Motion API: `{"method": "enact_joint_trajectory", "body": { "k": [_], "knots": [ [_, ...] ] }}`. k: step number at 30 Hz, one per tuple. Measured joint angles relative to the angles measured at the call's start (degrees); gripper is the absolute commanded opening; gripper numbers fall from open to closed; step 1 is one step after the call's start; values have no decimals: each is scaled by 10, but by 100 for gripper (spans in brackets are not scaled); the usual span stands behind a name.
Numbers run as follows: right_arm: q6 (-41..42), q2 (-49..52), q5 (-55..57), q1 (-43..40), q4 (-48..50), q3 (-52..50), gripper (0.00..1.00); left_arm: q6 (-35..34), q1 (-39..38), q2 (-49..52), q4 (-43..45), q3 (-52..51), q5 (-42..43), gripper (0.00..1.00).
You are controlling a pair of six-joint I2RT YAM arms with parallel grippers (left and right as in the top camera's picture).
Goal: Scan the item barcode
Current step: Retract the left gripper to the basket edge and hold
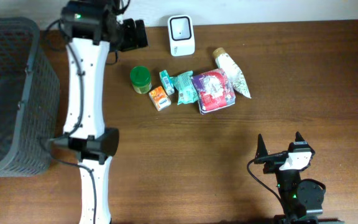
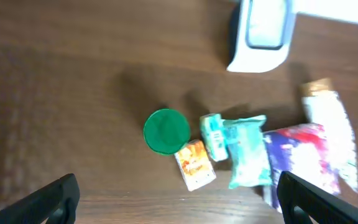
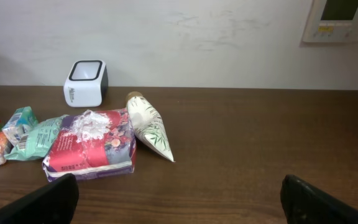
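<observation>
Left jaws: spread wide, pinching nothing, hanging over the far side of the desk (image 1: 229, 162), just left of the scanner (image 1: 181, 35).
Right jaws: spread wide, nothing between them, low by the near edge, well apart from the goods.
Jar (image 1: 140, 79): nearest the left jaws, upright, green lid on, contents hidden.
Row: orange box (image 1: 160, 98), small teal box (image 1: 167, 81), teal packet (image 1: 184, 87), red pack (image 1: 213, 91) and white pouch (image 1: 232, 73) lie close together to the right of the jar, on the desk.
Barcode: stripes show on the jar's label and on the teal packet.
Scanner: white, dark window, standing at the far edge behind the row, touching none of it.
Basket (image 1: 5, 93): dark mesh, at the left end of the desk beside the left arm (image 1: 82, 93); only mesh shows inside.
</observation>
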Motion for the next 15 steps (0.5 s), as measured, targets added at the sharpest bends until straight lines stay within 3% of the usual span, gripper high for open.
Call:
{"method": "enact_joint_trajectory", "body": {
  "k": [4,7,13,15],
  "knots": [
    [0,0,0,0,0,0,98,38,3,-105,1,-18,6,99],
    [0,0,0,0,0,0,99,47,27,-208,4,-123,3,99],
    [0,0,0,0,0,0,98,-4,184,-352,-2,-403,-31,99],
    [0,0,0,0,0,0,98,-14,227,-354,-2,-431,-36,99]
  ]
}}
